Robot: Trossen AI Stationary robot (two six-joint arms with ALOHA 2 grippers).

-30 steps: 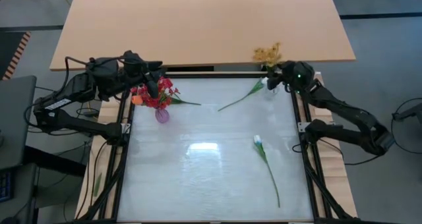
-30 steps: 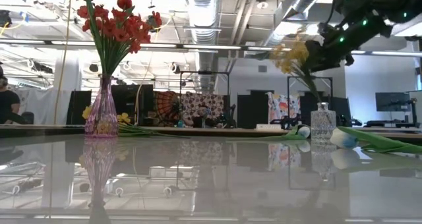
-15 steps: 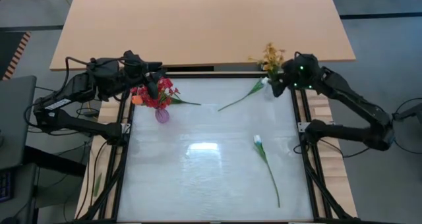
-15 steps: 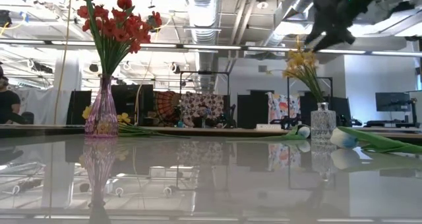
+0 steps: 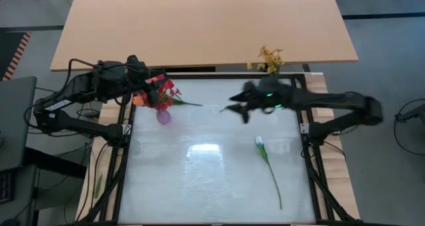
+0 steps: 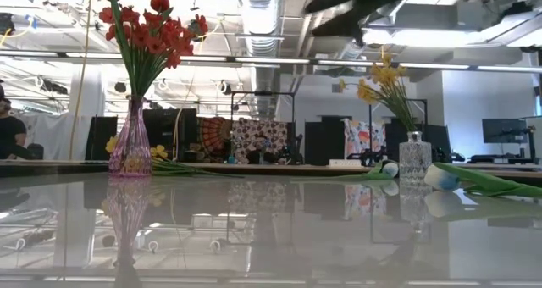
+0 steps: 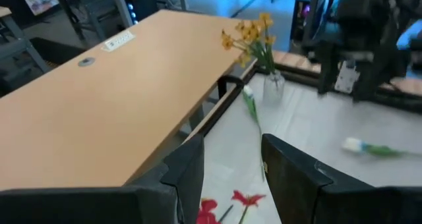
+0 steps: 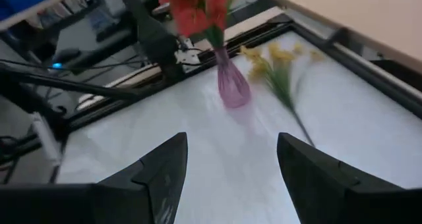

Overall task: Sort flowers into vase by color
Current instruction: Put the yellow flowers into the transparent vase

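Flowers: yellow ones (image 5: pixel 269 58) stand in the clear vase (image 6: pixel 414 157); the right claw (image 5: pixel 240 109), released and empty, swings away from it; left claw (image 5: pixel 149 86) released.

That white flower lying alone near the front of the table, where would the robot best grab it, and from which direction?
Probably mid-stem, from straight above. The white flower lies flat on the table, its thin green stem running away from the bloom toward the front edge with bare surface on both sides. Fingers set across the stem could close on it without crushing the bloom. The open right gripper is nearest.
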